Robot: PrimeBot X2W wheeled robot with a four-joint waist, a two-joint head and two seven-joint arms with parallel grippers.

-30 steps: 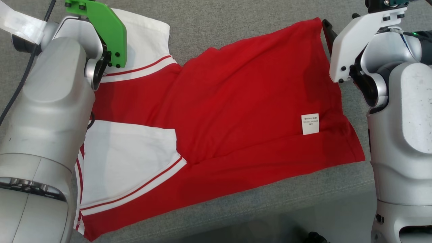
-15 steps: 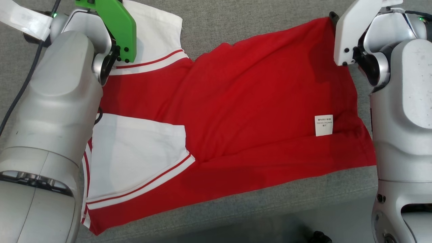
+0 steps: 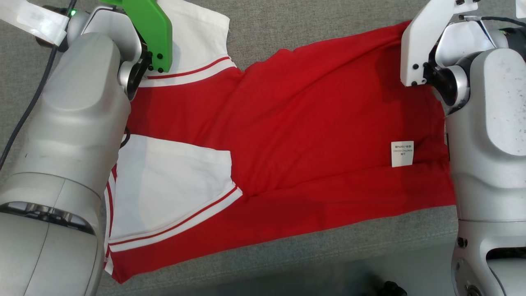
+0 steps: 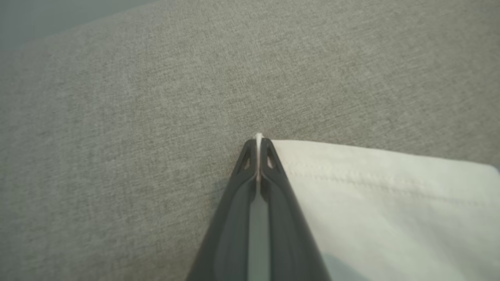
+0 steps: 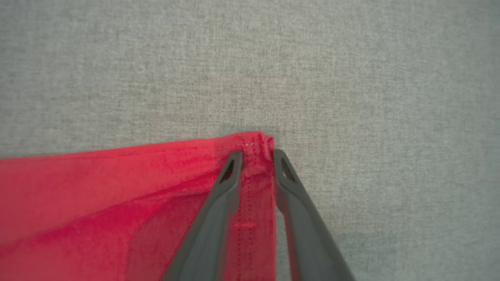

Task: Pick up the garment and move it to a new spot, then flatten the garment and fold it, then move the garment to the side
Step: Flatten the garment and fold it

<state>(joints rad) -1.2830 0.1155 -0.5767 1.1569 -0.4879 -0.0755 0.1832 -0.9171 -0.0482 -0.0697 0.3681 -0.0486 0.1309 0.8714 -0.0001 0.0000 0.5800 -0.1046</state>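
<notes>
Item: garment (image 3: 312, 123), red body with white sleeves trimmed in red stripes, lying spread on a grey fabric surface (image 3: 308, 24). Long axis: runs side to side across the head view, sleeve end toward the robot's left, hem end toward its right; a white care label (image 3: 402, 153) sits near the hem end, toward the near edge. Left gripper (image 4: 258, 146): jaws closed tight on the far corner of the white sleeve (image 4: 371, 195), a thin sliver of white cloth showing between the tips, the rest of the sleeve spreading away to one side of the fingers. Right gripper (image 5: 256, 156): jaws standing apart, astride the far hem corner (image 5: 258, 142), a strip of stitched red hem lying between the two fingers and the corner slightly bunched at the tips; the fingers have not met, and whether they have any real hold on the cloth cannot be told. Key relation: both grippers are at the far long edge, one at each end, so the whole garment lies from the jaws back toward the robot. Judgement: with a firm pinch on the right, the far edge could be carried toward the near edge, across the short axis. Risk: an uneven hold would skew that edge.
</notes>
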